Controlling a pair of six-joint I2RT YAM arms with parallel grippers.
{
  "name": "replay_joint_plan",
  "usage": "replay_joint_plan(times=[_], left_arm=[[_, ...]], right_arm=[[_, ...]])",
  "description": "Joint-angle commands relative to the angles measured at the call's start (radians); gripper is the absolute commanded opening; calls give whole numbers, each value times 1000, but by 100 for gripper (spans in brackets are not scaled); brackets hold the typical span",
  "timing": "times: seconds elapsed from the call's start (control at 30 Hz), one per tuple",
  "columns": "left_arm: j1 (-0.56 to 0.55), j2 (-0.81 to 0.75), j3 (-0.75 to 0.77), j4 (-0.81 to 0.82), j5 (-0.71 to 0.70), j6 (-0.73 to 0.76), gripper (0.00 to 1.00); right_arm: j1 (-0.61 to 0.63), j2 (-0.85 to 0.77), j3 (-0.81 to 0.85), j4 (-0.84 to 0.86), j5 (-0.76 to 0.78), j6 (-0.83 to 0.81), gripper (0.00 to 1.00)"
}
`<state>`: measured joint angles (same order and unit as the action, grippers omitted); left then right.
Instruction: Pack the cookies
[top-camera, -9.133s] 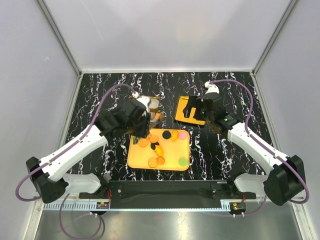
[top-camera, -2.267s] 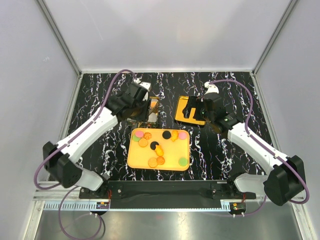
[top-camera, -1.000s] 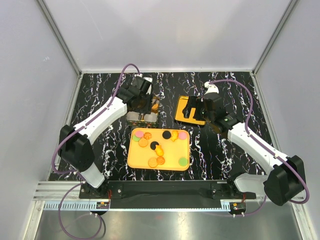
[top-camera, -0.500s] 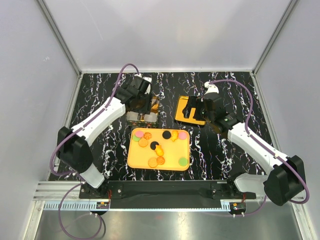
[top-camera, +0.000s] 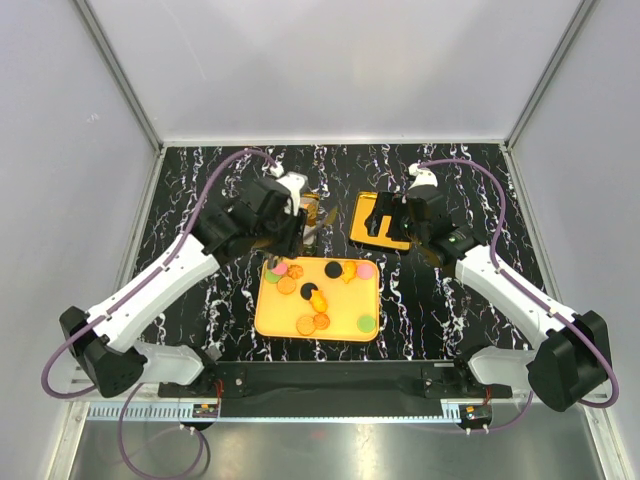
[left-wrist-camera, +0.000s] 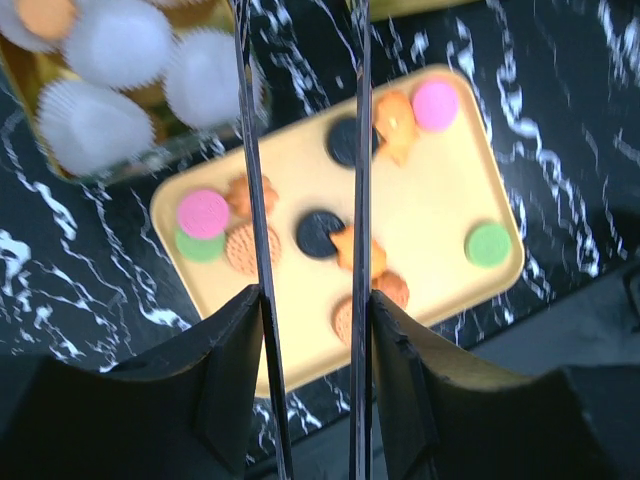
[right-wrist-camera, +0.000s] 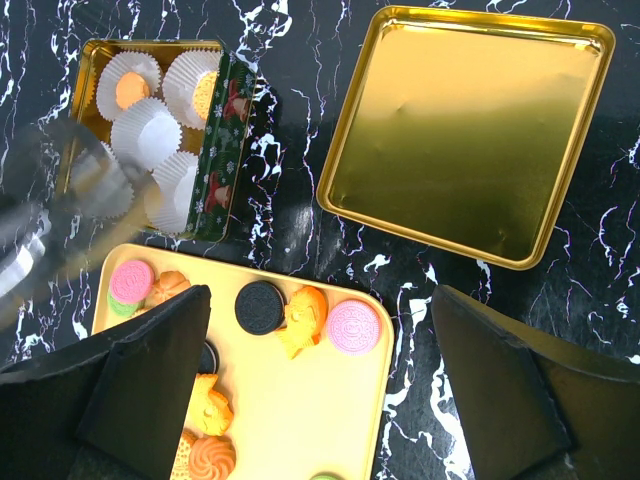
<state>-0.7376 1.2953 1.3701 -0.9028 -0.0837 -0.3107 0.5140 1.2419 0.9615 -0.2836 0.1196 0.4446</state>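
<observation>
Several cookies lie on the yellow tray (top-camera: 272, 322): a black one (top-camera: 332, 268), a pink one (top-camera: 366, 270), a green one (top-camera: 366, 322), and orange ones. The left wrist view shows a pink cookie (left-wrist-camera: 203, 212) and a black one (left-wrist-camera: 318, 232). My left gripper (top-camera: 287, 243) hovers over the tray's far left corner. Its thin blades (left-wrist-camera: 303, 150) stand apart with nothing between them. The cookie tin (right-wrist-camera: 228, 140) holds white paper cups; one holds an orange cookie (right-wrist-camera: 131, 90), one a golden cookie (right-wrist-camera: 205, 92). My right gripper (top-camera: 390, 222) is open wide and empty (right-wrist-camera: 320, 385).
The gold tin lid (right-wrist-camera: 465, 130) lies upside down right of the tin, under my right wrist (top-camera: 368, 228). The tin (left-wrist-camera: 110, 95) sits just beyond the tray's far left corner. White walls close in the black marbled table on three sides.
My left arm has pulled back from over the tin to the tray's far left corner, its gripper empty. My right arm has not moved.
</observation>
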Motion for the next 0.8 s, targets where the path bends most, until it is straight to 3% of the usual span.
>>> replay_joint_plan(times=[0.0, 0.4, 0.77], left_arm=[[-74, -37, -40, -39, -13, -27, 47], [-192, -24, -178, 33, -24, -102, 47], [-210, 76, -203, 99, -39, -96, 47]], right_arm=[[1, -7, 37, 18, 15, -10, 100], [1, -7, 37, 17, 22, -10, 100], [1, -2, 37, 18, 23, -12, 100]])
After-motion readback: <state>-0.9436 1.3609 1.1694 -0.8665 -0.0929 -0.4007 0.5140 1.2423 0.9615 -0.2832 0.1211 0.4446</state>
